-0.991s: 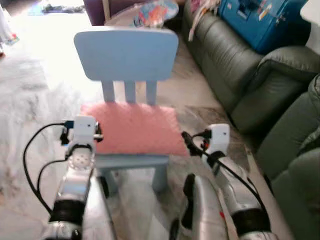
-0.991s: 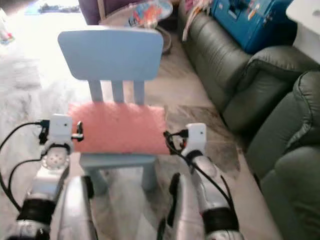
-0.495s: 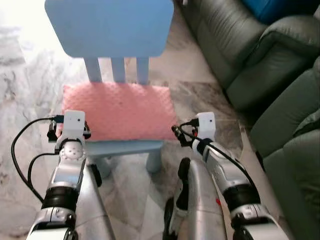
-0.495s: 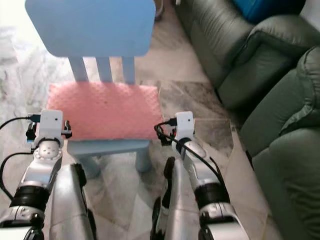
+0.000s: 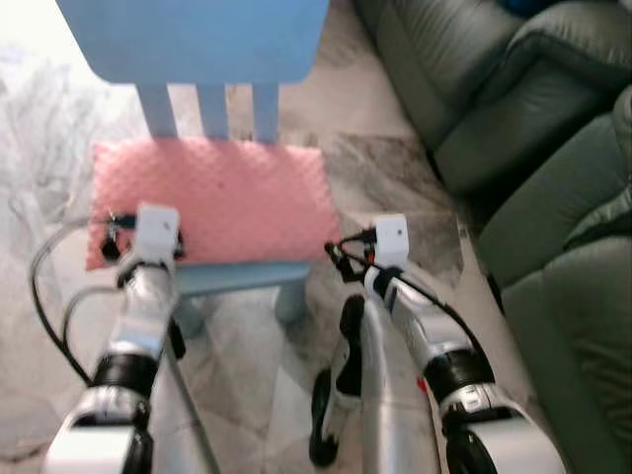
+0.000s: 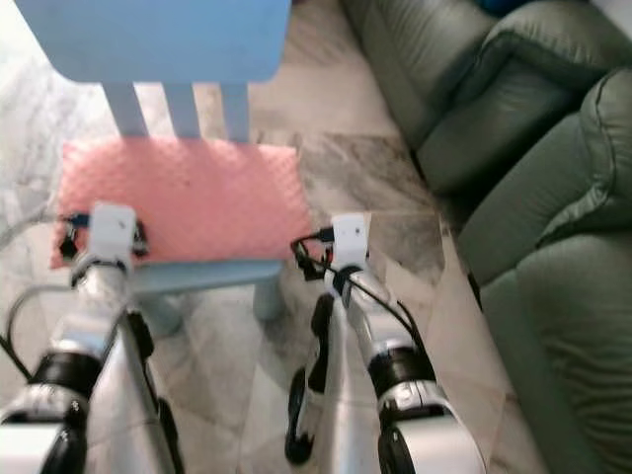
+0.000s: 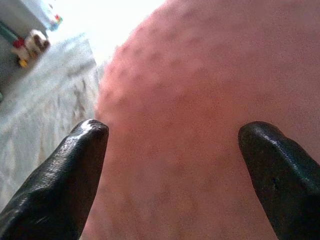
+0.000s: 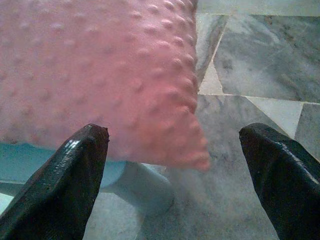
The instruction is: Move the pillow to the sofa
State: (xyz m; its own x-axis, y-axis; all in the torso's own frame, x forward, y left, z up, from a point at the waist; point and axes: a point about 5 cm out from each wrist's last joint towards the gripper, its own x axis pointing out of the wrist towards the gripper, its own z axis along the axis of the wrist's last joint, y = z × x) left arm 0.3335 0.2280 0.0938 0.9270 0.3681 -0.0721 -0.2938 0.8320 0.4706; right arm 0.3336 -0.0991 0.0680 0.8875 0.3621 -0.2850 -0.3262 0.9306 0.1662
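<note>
A pink dimpled pillow (image 5: 212, 197) lies flat on the seat of a small light-blue chair (image 5: 188, 35). My left gripper (image 7: 175, 150) is open, its fingers (image 7: 75, 170) spread over the pillow's left front corner. My right gripper (image 8: 175, 155) is open at the pillow's right front corner (image 8: 150, 100), just short of it above the floor. The dark green sofa (image 5: 513, 109) stands to the right.
Grey marble floor (image 5: 395, 178) runs between the chair and the sofa. A second green sofa section (image 6: 563, 296) sits at the near right. The chair's front leg (image 5: 291, 301) stands close to my right arm (image 5: 415, 316).
The view has tilted down and closed in on the chair. Both arms have moved down, bringing the grippers to the pillow's front corners.
</note>
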